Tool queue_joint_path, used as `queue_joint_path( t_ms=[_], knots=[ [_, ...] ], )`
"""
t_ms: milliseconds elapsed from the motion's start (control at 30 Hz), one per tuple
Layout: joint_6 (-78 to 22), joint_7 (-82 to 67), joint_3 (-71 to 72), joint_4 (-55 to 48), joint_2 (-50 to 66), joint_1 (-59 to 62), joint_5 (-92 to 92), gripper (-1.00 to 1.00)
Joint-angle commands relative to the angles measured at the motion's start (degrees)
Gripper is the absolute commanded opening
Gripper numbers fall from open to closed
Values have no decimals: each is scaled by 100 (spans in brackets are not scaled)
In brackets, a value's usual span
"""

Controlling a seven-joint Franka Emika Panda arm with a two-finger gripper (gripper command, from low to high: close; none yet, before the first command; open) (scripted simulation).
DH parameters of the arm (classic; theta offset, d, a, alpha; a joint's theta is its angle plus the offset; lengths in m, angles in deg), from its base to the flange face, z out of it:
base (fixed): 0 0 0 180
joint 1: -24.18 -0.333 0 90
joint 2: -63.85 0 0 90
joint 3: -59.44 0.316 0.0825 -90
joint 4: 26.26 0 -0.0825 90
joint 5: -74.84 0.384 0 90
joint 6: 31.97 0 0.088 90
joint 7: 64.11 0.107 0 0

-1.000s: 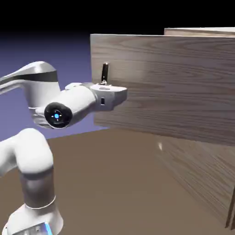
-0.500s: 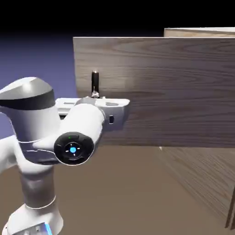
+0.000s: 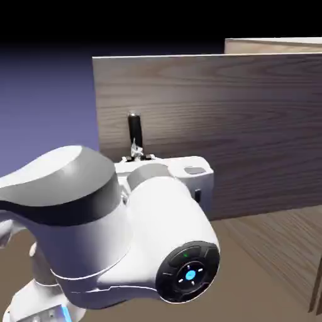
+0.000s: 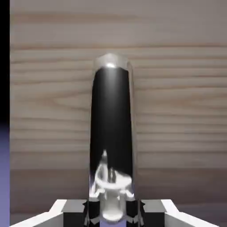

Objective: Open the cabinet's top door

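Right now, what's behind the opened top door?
Past the top door, the exterior view shows a pale strip of the cabinet's top above its upper edge and wood-grain side below. The compartment's interior and any contents are hidden by the door.

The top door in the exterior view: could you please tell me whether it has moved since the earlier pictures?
Yes; the top door has swung further out from the cabinet, which stands still.

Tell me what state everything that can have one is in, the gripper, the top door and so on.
Gripper: shut on the handle
Top door: open, swung out from the cabinet
Handle: upright on the door, gripped
Cabinet: top open
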Motion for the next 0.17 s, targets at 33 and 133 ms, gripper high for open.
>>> queue_joint_path(
  t_ms=[33, 133],
  knots=[
    [-289, 67, -84, -416, 3, -308, -36, -100],
    [-655, 160, -177, -944, 2, -697, -64, -100]
  ],
)
